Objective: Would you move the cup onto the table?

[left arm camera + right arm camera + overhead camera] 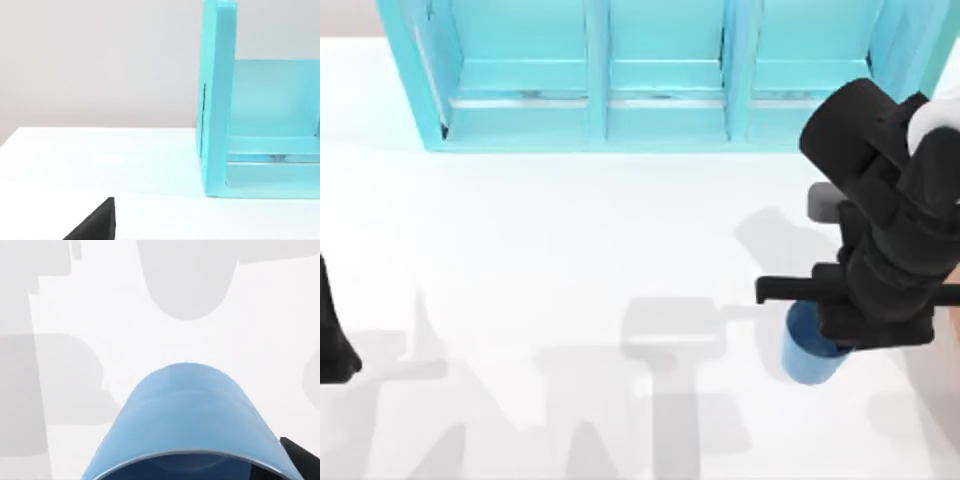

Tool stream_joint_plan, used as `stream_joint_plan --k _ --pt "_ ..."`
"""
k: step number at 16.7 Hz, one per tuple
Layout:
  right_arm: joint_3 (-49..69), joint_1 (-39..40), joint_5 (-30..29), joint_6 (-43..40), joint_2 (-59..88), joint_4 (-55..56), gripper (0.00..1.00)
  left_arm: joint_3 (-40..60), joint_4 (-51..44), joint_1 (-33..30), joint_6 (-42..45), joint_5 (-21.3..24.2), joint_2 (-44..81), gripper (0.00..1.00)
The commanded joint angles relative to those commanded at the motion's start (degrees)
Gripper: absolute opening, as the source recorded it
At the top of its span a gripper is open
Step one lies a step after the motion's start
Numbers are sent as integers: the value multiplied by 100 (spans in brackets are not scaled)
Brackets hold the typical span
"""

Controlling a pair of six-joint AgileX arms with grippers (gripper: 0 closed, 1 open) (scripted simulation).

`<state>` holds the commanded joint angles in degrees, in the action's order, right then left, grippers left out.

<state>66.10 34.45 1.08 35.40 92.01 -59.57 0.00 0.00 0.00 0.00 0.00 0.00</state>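
While the left arm is idling at the table's [570,250] left edge, the right gripper [830,330] is gripping the cup [810,355] — upright, hanging directly beneath it.

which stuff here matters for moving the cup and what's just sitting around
Part of the job:
- cup, under the right end effector
- table

Just there:
- turquoise shelf unit at the back
- left arm, parked at the table's left edge

Beyond my reach a turquoise shelf unit [650,75] with three open compartments stands at the far edge of the white surface, a plain pale wall [100,60] behind it, soft grey shadows pooling below.
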Motion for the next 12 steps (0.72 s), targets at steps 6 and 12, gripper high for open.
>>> stream_joint_plan --k 6,12 --pt "-461 108 -20 86 241 648 0 0 0 0 0 0 0 100" --pt "-461 108 -20 86 241 648 30 0 0 0 0 0 0 100"
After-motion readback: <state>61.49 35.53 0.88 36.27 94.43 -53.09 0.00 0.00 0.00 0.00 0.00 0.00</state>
